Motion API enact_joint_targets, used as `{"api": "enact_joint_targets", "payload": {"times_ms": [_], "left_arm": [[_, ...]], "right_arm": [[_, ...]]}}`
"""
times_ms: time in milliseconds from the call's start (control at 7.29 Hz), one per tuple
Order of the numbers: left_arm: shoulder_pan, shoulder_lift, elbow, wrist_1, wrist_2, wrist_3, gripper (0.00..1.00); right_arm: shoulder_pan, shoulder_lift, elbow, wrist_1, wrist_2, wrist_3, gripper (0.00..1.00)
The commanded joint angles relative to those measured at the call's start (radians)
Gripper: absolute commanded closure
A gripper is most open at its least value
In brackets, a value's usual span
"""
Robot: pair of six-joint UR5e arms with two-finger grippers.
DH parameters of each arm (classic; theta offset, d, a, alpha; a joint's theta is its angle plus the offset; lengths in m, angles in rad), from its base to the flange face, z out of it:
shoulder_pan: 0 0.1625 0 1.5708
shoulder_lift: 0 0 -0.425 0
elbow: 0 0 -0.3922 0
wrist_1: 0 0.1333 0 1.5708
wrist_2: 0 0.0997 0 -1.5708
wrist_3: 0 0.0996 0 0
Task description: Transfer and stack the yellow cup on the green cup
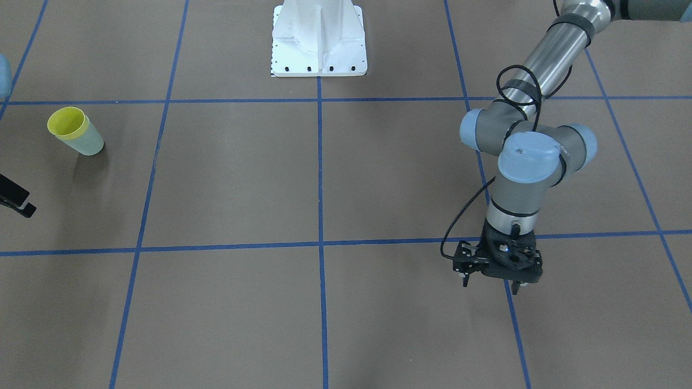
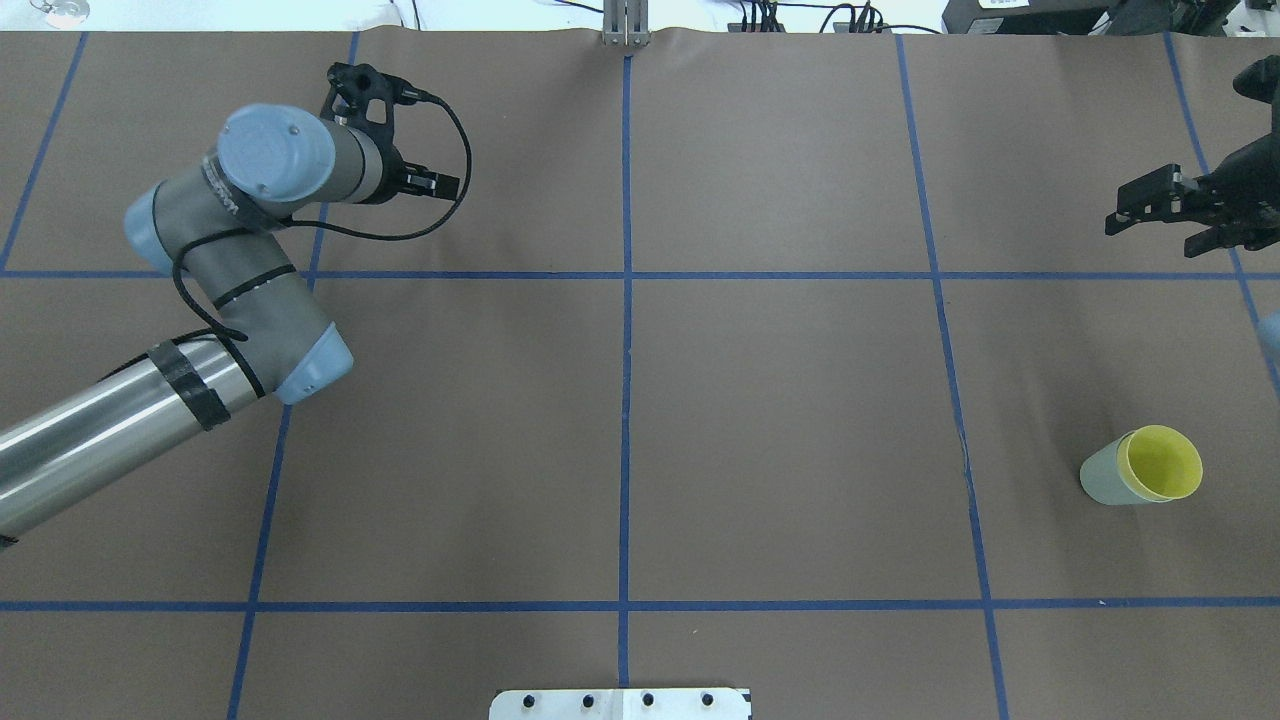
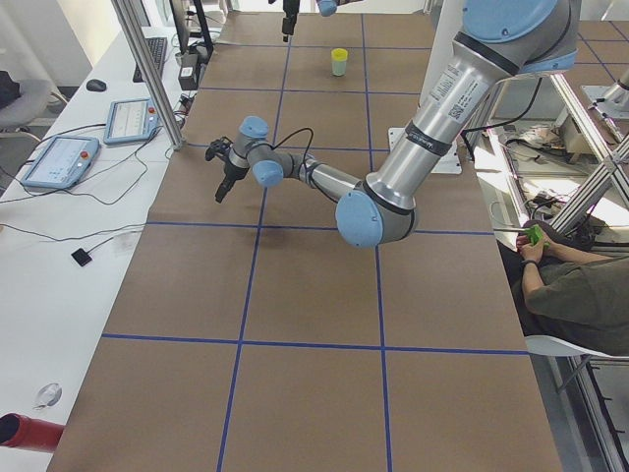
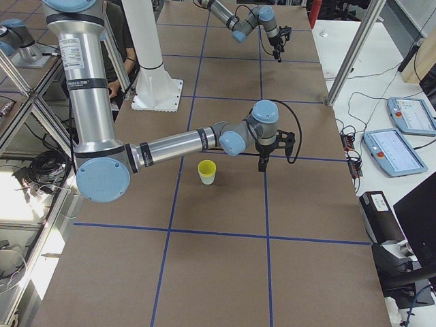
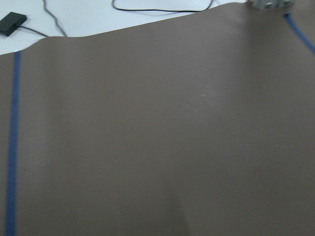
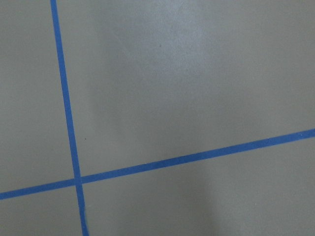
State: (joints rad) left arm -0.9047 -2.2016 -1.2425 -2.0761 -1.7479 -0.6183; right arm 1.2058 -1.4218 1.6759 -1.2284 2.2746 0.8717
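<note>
The yellow cup point(image 2: 1160, 463) sits nested inside the green cup point(image 2: 1098, 476); the pair stands upright on the brown table at my right side. Only the yellow rim and inside show above the green wall. The stack also shows in the front-facing view, yellow cup point(image 1: 67, 123) in green cup point(image 1: 90, 143), and in the exterior right view point(image 4: 206, 168). My right gripper point(image 2: 1150, 230) is open and empty, apart from the stack, farther out over the table. My left gripper point(image 1: 489, 286) is open and empty, pointing down above the table far across on my left side.
The white robot base point(image 1: 319, 38) stands at the table's middle near edge. Blue tape lines point(image 2: 626, 400) divide the table into squares. Tablets and cables point(image 3: 61, 157) lie on the white bench beyond the table's far edge. A seated person point(image 3: 570, 285) is beside the robot.
</note>
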Motion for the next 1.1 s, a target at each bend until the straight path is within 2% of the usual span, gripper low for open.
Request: {"api": "enact_joint_targets", "payload": {"times_ms": [0,137,275,412,549,686,961], "left_arm": [[-0.19,0.009,0.001,0.249,-0.194,0.278,0.01],[-0.294,0.002,0.001,0.392,-0.344,0.411,0.01],[-0.38,0.012,0.005,0.451,-0.466,0.557,0.01],[-0.457,0.052,0.0,0.499,-0.578,0.612,0.01],[-0.532,0.109,-0.002,0.519,-0.646,0.679,0.01],[-0.58,0.161,-0.005,0.519,-0.654,0.847,0.0],[-0.64,0.203,0.001,0.522,-0.642,0.931,0.0]], "right_arm": [[0.018,0.038,-0.059,-0.002,0.005,-0.052,0.0],[0.041,0.052,-0.068,-0.06,0.008,-0.139,0.0],[0.063,0.093,-0.067,-0.185,0.01,-0.222,0.0],[0.084,0.101,-0.068,-0.253,0.01,-0.312,0.0],[0.096,0.1,-0.07,-0.281,0.017,-0.333,0.0],[0.118,0.098,-0.091,-0.283,0.029,-0.35,0.0],[0.161,0.103,-0.166,-0.286,0.062,-0.46,0.0]]}}
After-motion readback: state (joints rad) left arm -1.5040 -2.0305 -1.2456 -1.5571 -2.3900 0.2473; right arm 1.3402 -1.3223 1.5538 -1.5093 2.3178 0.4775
